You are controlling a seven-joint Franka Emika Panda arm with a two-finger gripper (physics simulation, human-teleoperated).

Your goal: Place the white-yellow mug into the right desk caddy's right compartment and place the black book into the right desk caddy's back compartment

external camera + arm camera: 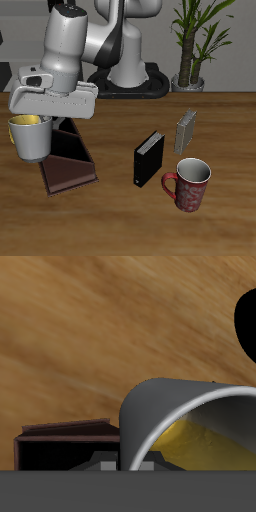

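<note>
- Here, my gripper point(33, 118) is closed on the white-yellow mug point(31, 139), its rim pinched between my fingers; the mug hangs upright under my hand, its yellow inside showing at the top.
- The mug is held beside the right desk caddy point(68, 172), at the caddy's outer side; whether it touches the tray I cannot tell.
- In the wrist view the mug point(190, 426) fills the space right below me, white wall outside, yellow within; a dark corner of the caddy point(65, 444) shows just beside it over the wooden table point(90, 336).
- The black book point(148, 159) stands upright on the table, well apart from the caddy; a grey patterned book point(186, 131) stands near it farther back; a dark red mug point(189, 184) sits just beside it, nearer the front edge.
</note>
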